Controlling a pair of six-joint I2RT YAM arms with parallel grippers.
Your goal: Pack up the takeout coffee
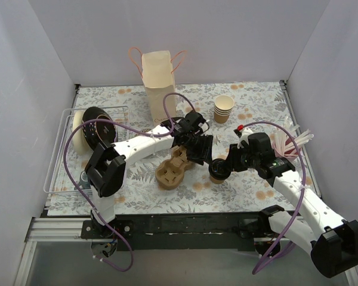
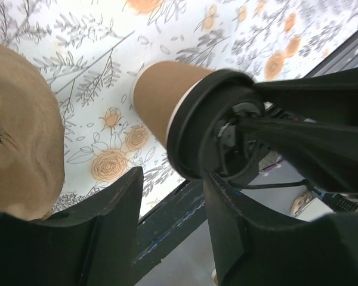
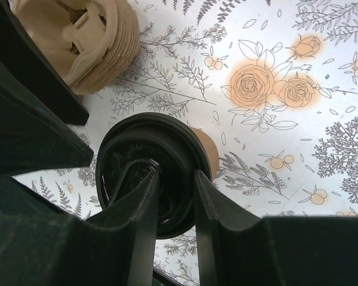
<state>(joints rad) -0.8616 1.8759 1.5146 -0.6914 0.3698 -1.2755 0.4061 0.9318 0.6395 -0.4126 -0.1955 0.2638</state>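
1 takeout coffee (image 1: 218, 172), 1 carrier (image 1: 170, 173), 1 bag (image 1: 159, 80)

Table (image 1: 259, 104): is carrying a floral-printed covering across its top.
Paper bag (image 1: 159, 83): is standing upright at the back, handles up.
Stack of paper cups (image 1: 223, 109): is standing right of the bag, apart from it.
Cup carrier (image 1: 173, 171): is lying near the middle.
Wire rack (image 1: 59, 155): is sitting along the left edge.
Takeout coffee (image 1: 218, 173): is held by its lid in the right gripper, just right of the carrier; contact with the covering cannot be told.

White arms (image 1: 137, 146), black joints (image 1: 107, 170), looping purple cables (image 1: 65, 164) — left end effector (image 2: 170, 196) and right end effector (image 3: 174, 179) black
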